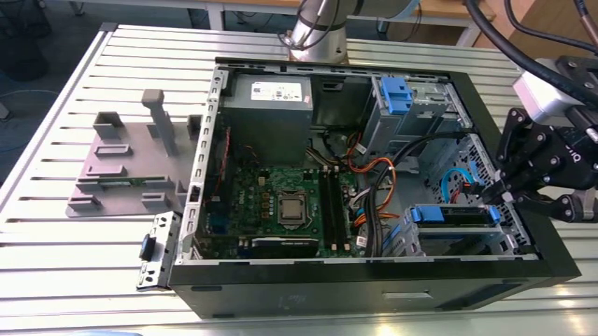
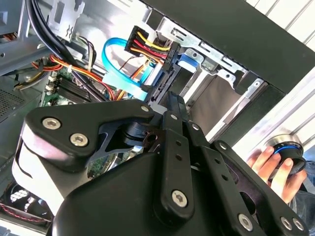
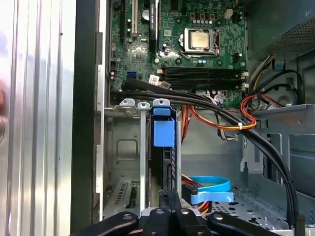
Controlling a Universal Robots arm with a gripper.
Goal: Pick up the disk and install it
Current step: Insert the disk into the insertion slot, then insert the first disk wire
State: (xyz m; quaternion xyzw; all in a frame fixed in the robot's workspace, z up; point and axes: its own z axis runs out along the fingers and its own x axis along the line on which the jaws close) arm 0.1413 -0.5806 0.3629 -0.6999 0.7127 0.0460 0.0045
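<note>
The disk (image 1: pixel 453 214) sits on edge in the drive cage at the front corner of the open computer case (image 1: pixel 374 280), toward the exterior view's right. Its blue bracket (image 3: pixel 163 132) faces up, with the dark drive body below it. In the second wrist view the disk's bracket end (image 2: pixel 190 59) shows beside the cable plugs. My gripper (image 1: pixel 491 196) reaches into the case from the exterior view's right. Its fingers (image 3: pixel 170 197) are pressed together against the disk's cable end, next to the light blue data cable (image 3: pixel 209 189). Nothing shows between the fingertips (image 2: pixel 172 103).
A second blue bracket (image 1: pixel 397 94) sits in the upper bay. A grey power supply (image 1: pixel 271 105), the motherboard (image 1: pixel 280 203) and loose cables (image 1: pixel 374 175) crowd the case. A grey fixture (image 1: pixel 131 161) stands on the slatted table. A hand (image 2: pixel 268 162) holds a round device beside the case.
</note>
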